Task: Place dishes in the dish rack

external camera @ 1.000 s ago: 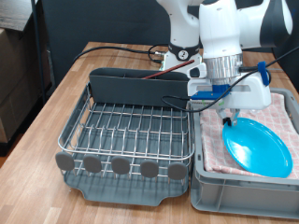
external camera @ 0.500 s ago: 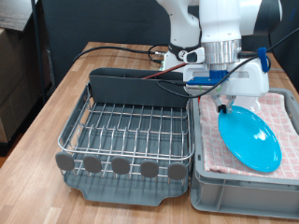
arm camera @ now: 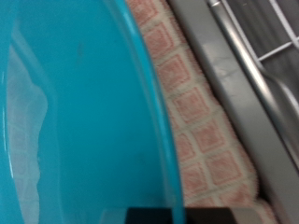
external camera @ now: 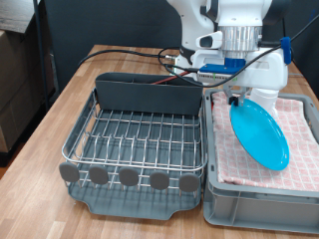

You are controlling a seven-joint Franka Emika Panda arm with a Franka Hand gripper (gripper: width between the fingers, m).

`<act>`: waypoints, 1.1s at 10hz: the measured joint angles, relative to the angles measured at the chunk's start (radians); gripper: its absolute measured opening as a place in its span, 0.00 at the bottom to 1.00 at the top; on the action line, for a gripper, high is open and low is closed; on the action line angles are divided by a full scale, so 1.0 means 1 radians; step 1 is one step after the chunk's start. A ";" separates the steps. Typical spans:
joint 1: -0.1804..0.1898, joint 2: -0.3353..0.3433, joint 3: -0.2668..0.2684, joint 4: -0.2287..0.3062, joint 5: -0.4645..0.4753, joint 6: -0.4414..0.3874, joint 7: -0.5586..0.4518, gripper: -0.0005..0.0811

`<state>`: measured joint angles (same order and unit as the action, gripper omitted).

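Light-blue plate [external camera: 259,132] hangs tilted, nearly on edge, gripped at its upper rim by the gripper [external camera: 237,98], whose jaws pinch that rim. It is lifted off the checkered cloth [external camera: 299,124] in the grey bin [external camera: 261,202], its lower edge just above the cloth. The plate hangs below the jaws, its face slanting toward the exterior view's bottom right. The wire rack [external camera: 140,139] sits on the bench [external camera: 40,169] just beside the bin, at the exterior view's left.
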<state>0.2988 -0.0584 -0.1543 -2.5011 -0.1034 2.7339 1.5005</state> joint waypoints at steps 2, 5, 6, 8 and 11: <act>-0.003 -0.070 0.005 0.024 -0.116 -0.137 0.043 0.04; -0.001 -0.143 0.032 0.114 -0.208 -0.423 0.023 0.04; 0.001 -0.147 0.038 0.156 -0.210 -0.502 -0.012 0.04; 0.002 -0.144 0.038 0.192 -0.201 -0.538 -0.037 0.04; -0.003 -0.146 0.033 0.190 -0.238 -0.552 -0.049 0.04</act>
<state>0.2954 -0.2040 -0.1215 -2.3107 -0.3415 2.1821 1.4516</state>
